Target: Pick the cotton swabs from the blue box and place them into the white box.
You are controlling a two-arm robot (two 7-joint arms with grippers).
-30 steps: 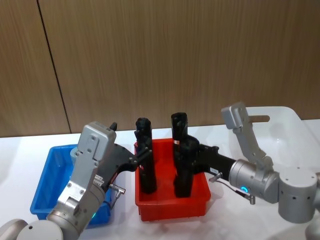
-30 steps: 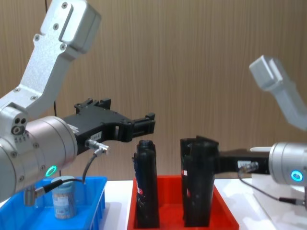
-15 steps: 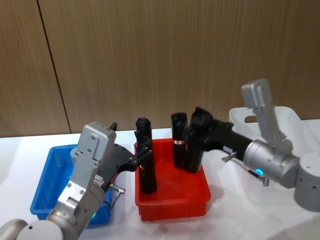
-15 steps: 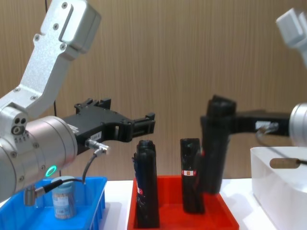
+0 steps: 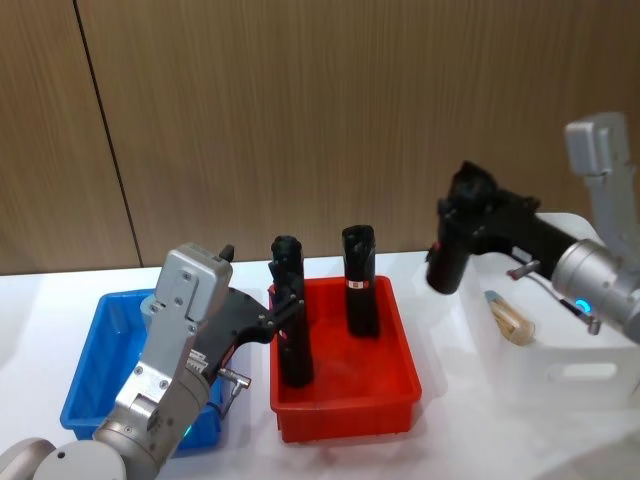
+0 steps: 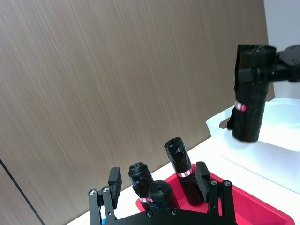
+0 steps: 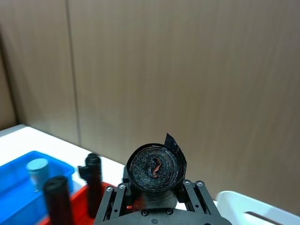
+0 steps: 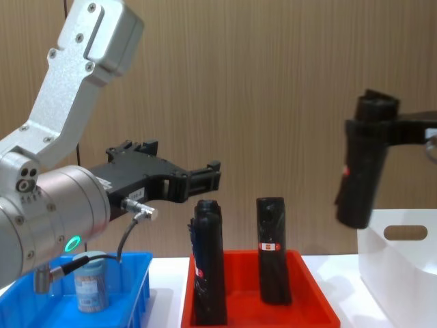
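A cotton swabs jar [image 8: 90, 280] with a pale lid stands in the blue box [image 8: 130, 287], also seen as the jar [image 7: 36, 171] in the blue box [image 7: 16, 190]. Another swabs jar [image 5: 510, 320] lies on its side inside the white box [image 5: 590, 375]. My right gripper [image 5: 466, 206] is shut on a tall black roll [image 5: 452, 245], held upright above the white box's left rim [image 8: 382, 236]. My left gripper [image 8: 205, 179] hangs open and empty above the gap between the blue box [image 5: 95, 370] and the red tray; its fingers [image 6: 114, 180] stand wide apart.
A red tray [image 5: 345, 395] sits between the two boxes and holds three upright black rolls [image 5: 290, 325] [image 5: 360, 282]. A wooden wall runs close behind the white table [image 5: 440, 440].
My right gripper has lifted a black roll out of the red tray and carried it up and to the right, over the white box's edge. The left arm has not moved.
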